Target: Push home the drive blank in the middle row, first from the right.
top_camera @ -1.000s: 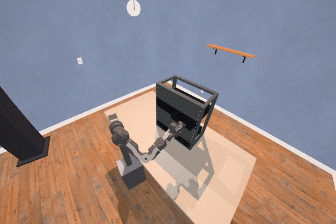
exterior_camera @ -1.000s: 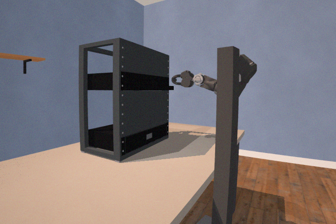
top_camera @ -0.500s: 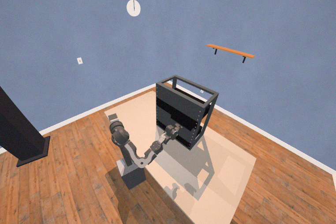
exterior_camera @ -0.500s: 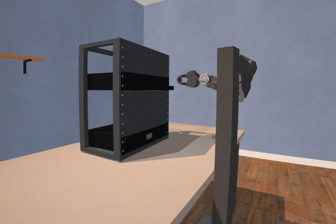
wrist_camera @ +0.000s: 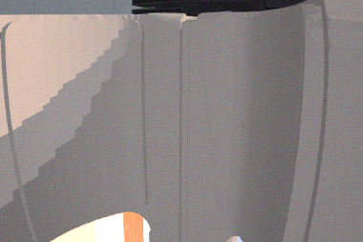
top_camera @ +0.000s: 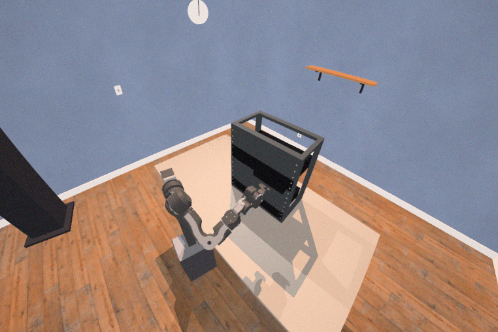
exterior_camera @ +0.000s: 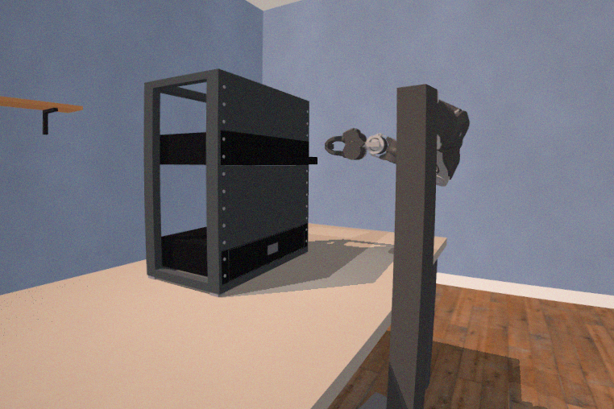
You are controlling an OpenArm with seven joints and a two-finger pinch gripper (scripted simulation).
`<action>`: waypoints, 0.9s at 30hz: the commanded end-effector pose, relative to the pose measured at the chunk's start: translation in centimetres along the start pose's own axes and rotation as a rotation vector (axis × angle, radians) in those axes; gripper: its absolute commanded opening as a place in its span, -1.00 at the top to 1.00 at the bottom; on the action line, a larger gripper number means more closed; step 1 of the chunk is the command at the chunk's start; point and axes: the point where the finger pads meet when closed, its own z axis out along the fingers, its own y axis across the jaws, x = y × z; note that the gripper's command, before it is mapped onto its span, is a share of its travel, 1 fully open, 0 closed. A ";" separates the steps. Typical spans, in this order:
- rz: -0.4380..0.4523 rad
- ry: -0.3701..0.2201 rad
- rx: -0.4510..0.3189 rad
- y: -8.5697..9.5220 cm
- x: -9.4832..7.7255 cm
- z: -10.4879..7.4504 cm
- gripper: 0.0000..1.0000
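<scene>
Now the gripper (exterior_camera: 333,147), fully closed and empty, hangs just off the storage chassis (exterior_camera: 263,149) front, level with its protruding blank (exterior_camera: 312,160).

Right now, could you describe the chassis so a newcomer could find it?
Find the dark rack on the table. The chassis is the black band across its upper half, level with the gripper; unlike the black unit at the bottom, a blank juts from its front.

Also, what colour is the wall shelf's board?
Orange board, on dark brackets; clearest in the top view.
</scene>
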 end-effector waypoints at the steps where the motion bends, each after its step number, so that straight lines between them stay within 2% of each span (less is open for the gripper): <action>1: 0.003 -0.004 -0.011 0.3 -0.1 -0.3 1.00; 12: 0.002 -0.005 -0.011 0.2 -0.4 -3.2 1.00; 14: 0.002 -0.005 -0.011 0.2 -0.4 -3.2 1.00; 27: 0.000 -0.006 -0.016 0.2 -0.9 -8.2 1.00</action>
